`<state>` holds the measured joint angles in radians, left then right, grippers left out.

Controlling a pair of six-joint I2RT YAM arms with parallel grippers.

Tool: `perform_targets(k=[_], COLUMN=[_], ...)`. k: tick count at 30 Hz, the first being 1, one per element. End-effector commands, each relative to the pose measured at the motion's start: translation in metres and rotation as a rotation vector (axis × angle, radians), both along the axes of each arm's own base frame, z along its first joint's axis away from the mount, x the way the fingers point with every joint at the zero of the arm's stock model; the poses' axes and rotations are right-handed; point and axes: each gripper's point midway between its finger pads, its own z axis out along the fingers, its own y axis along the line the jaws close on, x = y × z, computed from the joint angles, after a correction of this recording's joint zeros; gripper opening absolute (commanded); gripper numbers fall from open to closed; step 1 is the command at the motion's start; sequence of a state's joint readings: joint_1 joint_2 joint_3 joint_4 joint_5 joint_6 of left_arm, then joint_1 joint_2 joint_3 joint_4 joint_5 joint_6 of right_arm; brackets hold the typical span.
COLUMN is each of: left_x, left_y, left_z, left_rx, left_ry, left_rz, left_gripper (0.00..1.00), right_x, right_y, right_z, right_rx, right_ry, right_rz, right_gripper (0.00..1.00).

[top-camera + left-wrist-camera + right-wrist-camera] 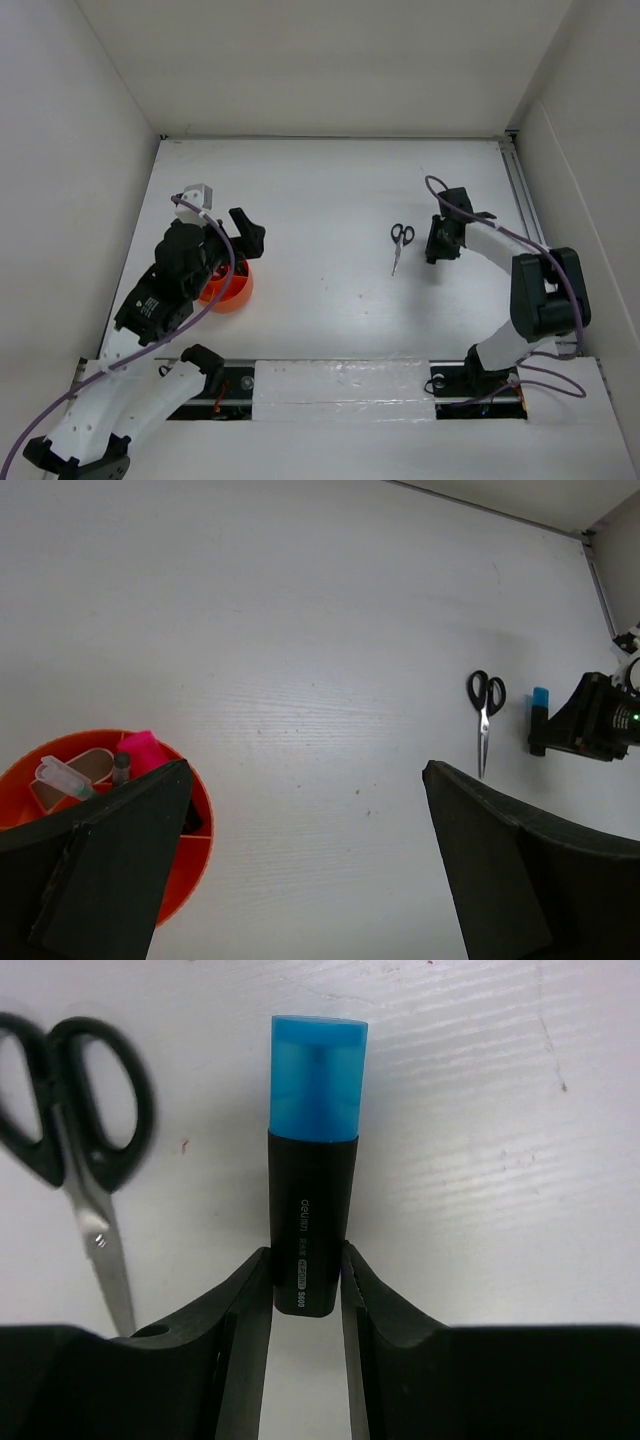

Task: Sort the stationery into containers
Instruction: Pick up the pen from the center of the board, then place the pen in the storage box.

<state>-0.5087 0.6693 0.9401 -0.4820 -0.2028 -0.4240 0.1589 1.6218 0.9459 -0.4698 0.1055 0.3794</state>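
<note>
Note: right end effector [305,1280] pinches blue-capped marker [312,1190] at its barrel; you should lift straight, clear of scissors [90,1160]; left end effector [308,780] wide open, empty, by orange cup [195,868].

Bright, even, diffuse light; shadows faint. Right wrist view: scissors [95,1245] blurred near left edge.

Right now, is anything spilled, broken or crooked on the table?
Nothing stands out. The scissors lie flat and closed, the blue-capped marker sits gripped in the right gripper, and the orange cup stands upright with its things inside.
</note>
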Motion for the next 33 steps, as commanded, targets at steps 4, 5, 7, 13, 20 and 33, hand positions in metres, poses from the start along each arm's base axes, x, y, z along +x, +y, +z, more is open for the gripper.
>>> perform_targets(k=[4, 5, 7, 13, 20, 33], left_x=[0.0, -0.001, 0.001, -0.009, -0.015, -0.015], left_y=[-0.026, -0.035, -0.047, -0.079, -0.096, -0.1], left_z=[0.015, 0.014, 0.014, 0.04, 0.049, 0.029], left_rx=[-0.062, -0.081, -0.101, -0.24, -0.303, -0.315], left_ry=[-0.029, -0.014, 0.004, -0.032, -0.029, 0.012], left_rz=[-0.12, -0.162, -0.208, -0.363, -0.448, -0.456], left_gripper=[1.0, 1.0, 1.0, 1.0, 1.0, 0.85], right_x=[0.01, 0.008, -0.002, -0.057, -0.114, -0.13], right_y=[0.051, 0.063, 0.1, 0.229, 0.298, 0.348], right_z=[0.098, 0.107, 0.122, 0.193, 0.243, 0.291], right_rx=[0.138, 0.16, 0.214, 0.533, 0.688, 0.76], right_ry=[-0.337, -0.366, -0.407, -0.654, -0.789, -0.862], right_rz=[0.054, 0.075, 0.158, 0.461, 0.617, 0.697], right_gripper=[0.0, 0.0, 0.0, 0.0, 0.0, 0.0])
